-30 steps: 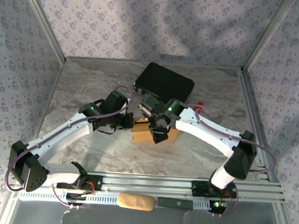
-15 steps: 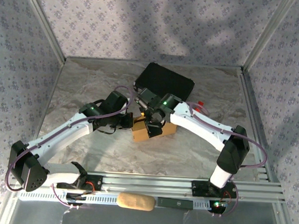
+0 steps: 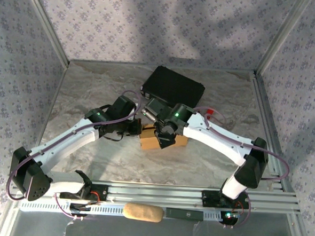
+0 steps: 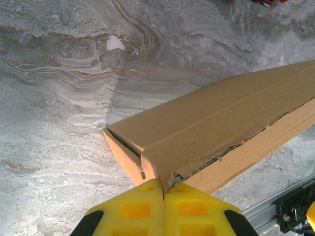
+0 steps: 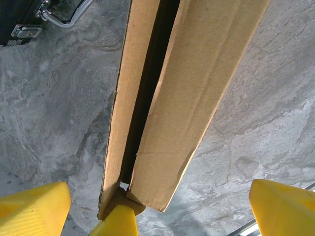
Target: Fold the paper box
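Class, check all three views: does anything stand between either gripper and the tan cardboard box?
Nothing visible does. The left gripper is shut on a corner of the tan cardboard box, and the open right gripper straddles it. The black hard case lies beyond the box, not between it and either gripper.

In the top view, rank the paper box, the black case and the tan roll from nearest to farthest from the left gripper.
1. paper box, touching the left gripper, mid-table.
2. black case, farther back, toward the rear wall.
3. tan roll, on the near rail.
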